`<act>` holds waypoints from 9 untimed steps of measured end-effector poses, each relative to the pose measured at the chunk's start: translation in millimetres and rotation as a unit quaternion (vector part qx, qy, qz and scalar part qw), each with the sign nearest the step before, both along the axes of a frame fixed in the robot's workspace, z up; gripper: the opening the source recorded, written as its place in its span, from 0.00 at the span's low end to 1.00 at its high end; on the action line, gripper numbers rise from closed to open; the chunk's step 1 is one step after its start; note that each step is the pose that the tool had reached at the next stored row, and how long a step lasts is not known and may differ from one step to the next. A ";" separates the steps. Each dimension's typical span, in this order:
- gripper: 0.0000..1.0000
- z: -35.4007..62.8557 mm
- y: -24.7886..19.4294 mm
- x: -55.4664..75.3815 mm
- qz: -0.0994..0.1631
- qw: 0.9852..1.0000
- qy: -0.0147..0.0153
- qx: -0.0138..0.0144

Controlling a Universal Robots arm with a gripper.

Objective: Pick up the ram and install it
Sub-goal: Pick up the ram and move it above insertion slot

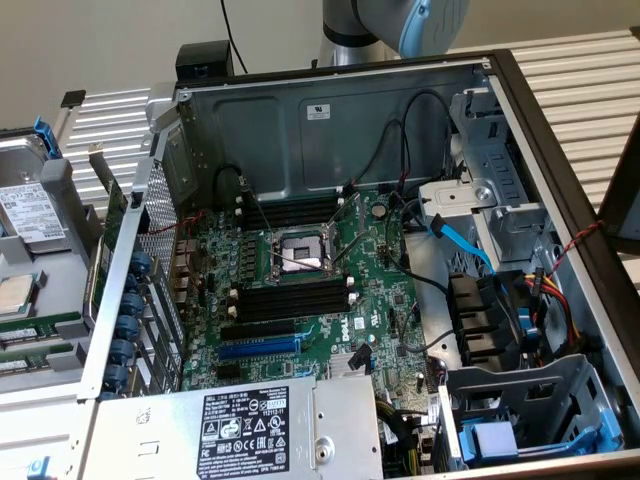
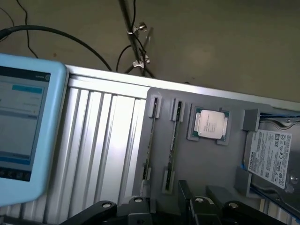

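Nearest to the wrist camera is the tool (image 2: pixel 194 202), hanging over the grey tray (image 2: pixel 206 164). I cannot tell whether it is released or clenched, and it carries nothing that I can make out.

Going across the wrist view, first comes a light-blue tablet (image 2: pixel 23 131), then the ribbed aluminium worktop (image 2: pixel 103 140), then the tray. In the tray two sticks stand on edge in their holders, side by side: the ram (image 2: pixel 149 145) and, just beside it, a second ram (image 2: pixel 174 140). After them lies a processor chip (image 2: pixel 211 124), and last a hard drive (image 2: pixel 272 157). The tool seems nearest to the ends of the two sticks, but as far as I can see it touches neither.

In the exterior view the tray is at about nine o'clock from the open computer case (image 1: pixel 300 130), on the exterior view's left. Inside the case lies the motherboard (image 1: pixel 330 330). Around its processor socket (image 1: pixel 300 252), one group of long black slots (image 1: pixel 290 210) is at twelve o'clock and another group (image 1: pixel 295 300) at six o'clock. A blue slot (image 1: pixel 258 348) is further toward six. The black slots look empty to me.

My judgement is that the task is at its beginning. No ram is lifted from the tray, so both the picking up and the installing are left to do.
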State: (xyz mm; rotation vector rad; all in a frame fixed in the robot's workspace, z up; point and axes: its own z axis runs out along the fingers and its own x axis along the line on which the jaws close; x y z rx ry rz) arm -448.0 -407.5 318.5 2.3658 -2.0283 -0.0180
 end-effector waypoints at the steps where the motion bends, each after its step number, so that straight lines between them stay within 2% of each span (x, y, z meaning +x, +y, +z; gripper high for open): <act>1: 0.36 -1.4 -1.0 -0.8 0.000 1.000 -0.001 0.000; 6: 0.36 -9.2 -2.9 -1.1 -0.006 1.000 -0.006 0.000; 9: 0.36 -14.6 -3.0 -1.1 -0.025 1.000 -0.007 0.000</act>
